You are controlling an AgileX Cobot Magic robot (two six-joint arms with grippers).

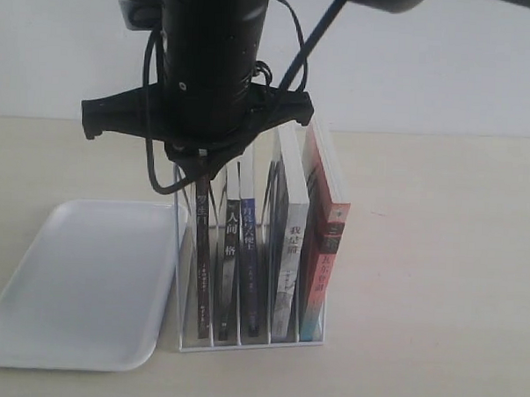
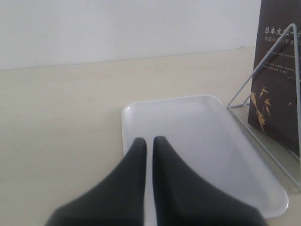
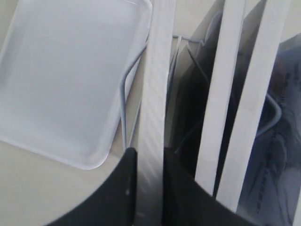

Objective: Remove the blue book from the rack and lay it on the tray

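With the right gripper [image 3: 149, 159] clamped narrowly on the dark brown book [image 1: 202, 248] beside the tray [image 1: 85, 279], and the blue book [image 1: 248, 250] standing third along the rack [image 1: 241, 345], short of the worktop's far edge, a wrong-book lift was feared.

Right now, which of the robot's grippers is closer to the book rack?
Right. The right gripper is in the rack, pinching a book by its top edge; the left gripper is held back from the tray beside it.
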